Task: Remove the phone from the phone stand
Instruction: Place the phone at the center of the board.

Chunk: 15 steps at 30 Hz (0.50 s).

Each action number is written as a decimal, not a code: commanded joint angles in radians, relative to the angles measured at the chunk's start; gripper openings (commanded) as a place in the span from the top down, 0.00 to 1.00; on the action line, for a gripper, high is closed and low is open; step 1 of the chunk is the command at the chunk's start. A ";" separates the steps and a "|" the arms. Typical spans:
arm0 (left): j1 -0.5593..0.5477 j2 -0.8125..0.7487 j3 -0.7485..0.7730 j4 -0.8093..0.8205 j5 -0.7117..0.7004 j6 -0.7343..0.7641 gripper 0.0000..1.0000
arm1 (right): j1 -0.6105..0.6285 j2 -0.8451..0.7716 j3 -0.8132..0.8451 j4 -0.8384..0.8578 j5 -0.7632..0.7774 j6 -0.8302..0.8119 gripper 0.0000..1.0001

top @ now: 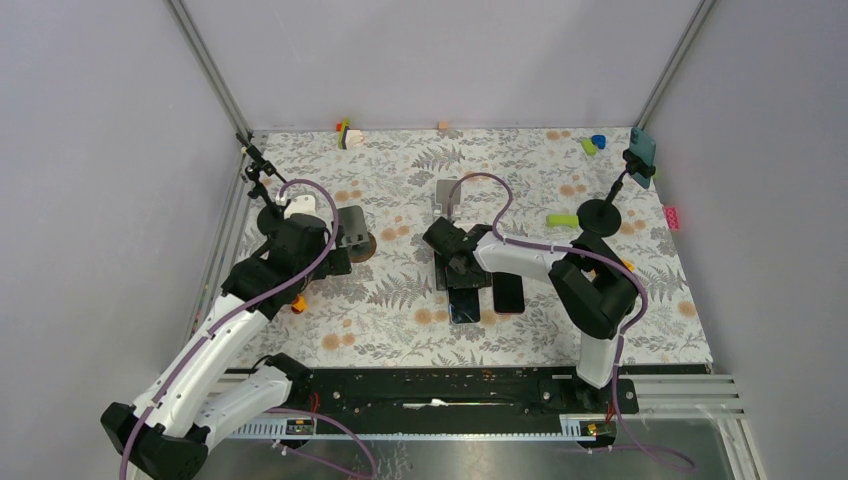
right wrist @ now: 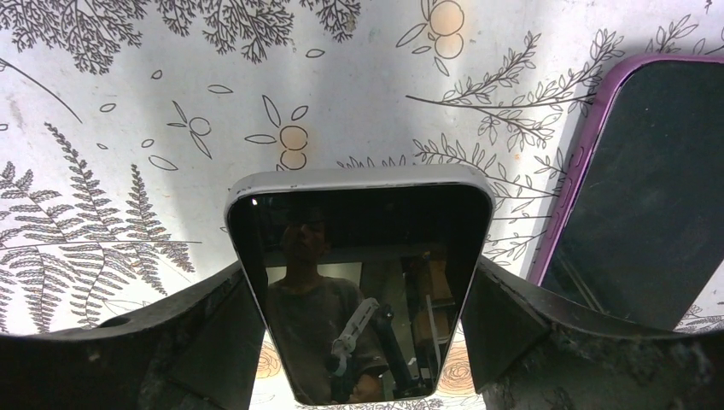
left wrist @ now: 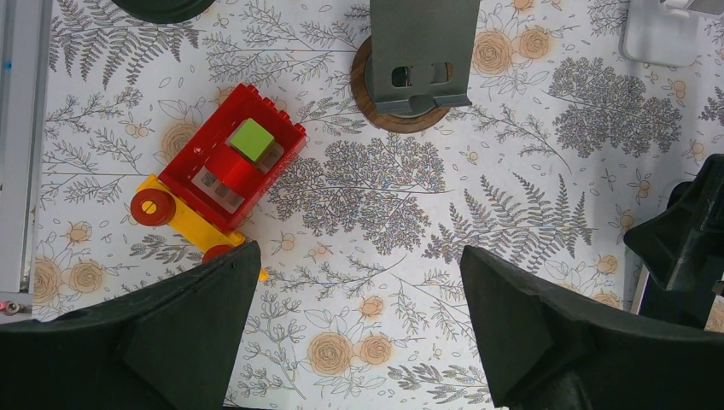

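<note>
Between the fingers of the right gripper (right wrist: 355, 272): one phone (right wrist: 359, 256). We record a finger against each of its long edges, so the jaws are closed on the phone. Its rounded end reaches past the fingertips. Whether it rests on the cloth or hangs just above it, we cannot tell.

Just beside that gripper's right finger: a second phone (right wrist: 640, 188) with a purple rim, lying parallel to the first and apart from it.

On the far side of the right gripper, seen from above: the grey phone stand (top: 450, 198). The gripper is between it and the end of the phone that shows.

Description of the phone: dark glass face, pale silver frame, rounded corners. The glass is glossy and mirrors a seated person and an arm.

Left gripper (left wrist: 359, 252): fingers spread wide, nothing between them, only patterned cloth below. Ahead of it we list a second stand (left wrist: 423, 55), a grey plate on a round brown base. Ahead and to its left is a red and yellow toy car (left wrist: 226, 162) carrying a green block.

Surface: table (top: 400, 310) covered in a white cloth printed with grey ferns and orange flowers.

Room: plain pale grey walls, with metal frame rails in the corners.
</note>
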 commanded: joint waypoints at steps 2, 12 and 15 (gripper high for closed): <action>-0.003 -0.004 0.004 0.015 -0.015 -0.001 0.01 | -0.004 0.043 0.002 -0.030 0.069 -0.016 0.29; -0.003 0.002 0.004 0.016 -0.010 -0.001 0.01 | -0.012 0.049 -0.020 -0.067 0.103 0.000 0.13; -0.003 0.002 0.005 0.015 -0.009 0.001 0.01 | -0.013 0.052 -0.018 -0.079 0.112 -0.007 0.10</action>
